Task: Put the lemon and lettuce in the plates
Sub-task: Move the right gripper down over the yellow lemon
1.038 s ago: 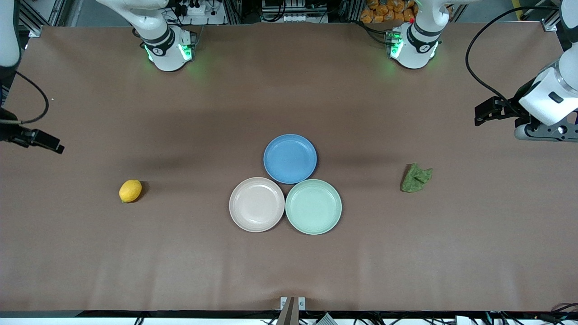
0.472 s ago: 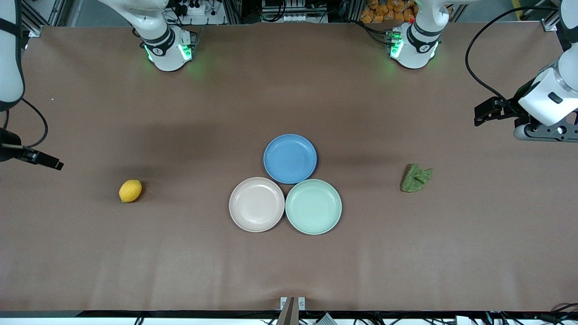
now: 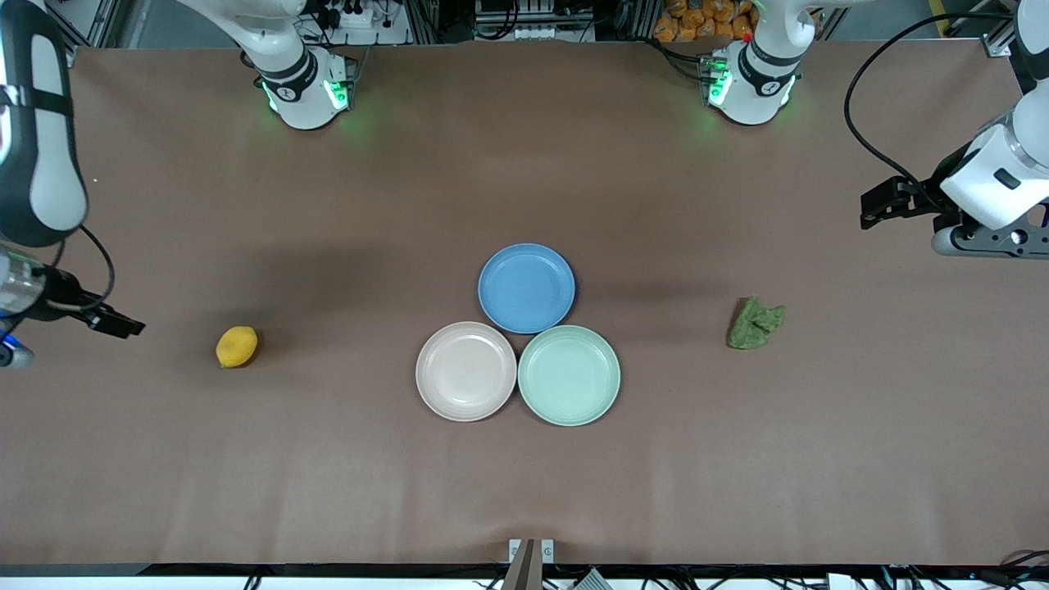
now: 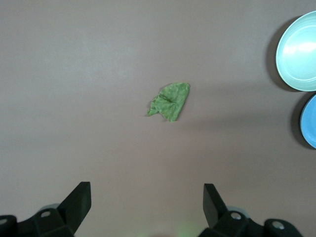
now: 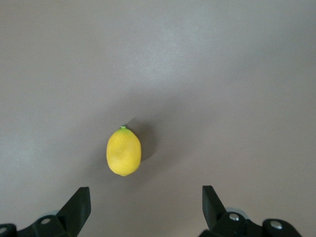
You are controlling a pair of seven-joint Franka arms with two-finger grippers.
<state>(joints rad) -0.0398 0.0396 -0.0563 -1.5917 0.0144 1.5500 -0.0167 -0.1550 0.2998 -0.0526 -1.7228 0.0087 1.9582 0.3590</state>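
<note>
The lemon [image 3: 237,347] lies on the brown table toward the right arm's end. The lettuce [image 3: 755,322] lies toward the left arm's end. The pinkish-beige plate [image 3: 465,371] and the mint green plate [image 3: 569,375] sit side by side mid-table, both empty. My right gripper [image 5: 145,205] is open and empty, up in the air just short of the lemon [image 5: 123,152]. My left gripper [image 4: 147,202] is open and empty, in the air well short of the lettuce [image 4: 170,101]. The mint plate [image 4: 297,52] shows at the edge of the left wrist view.
An empty blue plate [image 3: 526,288] touches both task plates on the side farther from the front camera. It also shows in the left wrist view [image 4: 310,126]. The two arm bases [image 3: 305,90] [image 3: 750,82] stand along the table's back edge.
My right arm has swung in from the table's end toward the lemon. The left arm, the lemon, the lettuce and the plates have not moved.
</note>
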